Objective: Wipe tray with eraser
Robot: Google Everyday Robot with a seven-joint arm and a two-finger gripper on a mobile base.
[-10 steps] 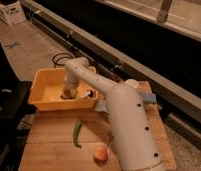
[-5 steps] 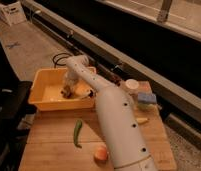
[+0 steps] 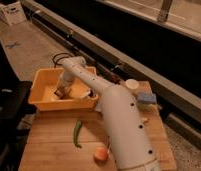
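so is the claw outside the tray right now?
No: the claw is down inside the yellow tray, near its floor, with the arm reaching in over the right rim.

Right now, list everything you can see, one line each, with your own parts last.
tray: one, yellow, at the table's far left end
table: one, light wood, under everything
green vegetable: one, long and curved, on the table in front of the tray
orange piece: one, round, at the table's near edge beside the arm
round pale object: one, whitish, at the table's far right
blue-topped block: one, blue over pale, at the right edge
cables: dark, on the floor behind the tray
box: one, white, far top left
arm: one, white, reaching into the tray
hand: one, down inside the tray
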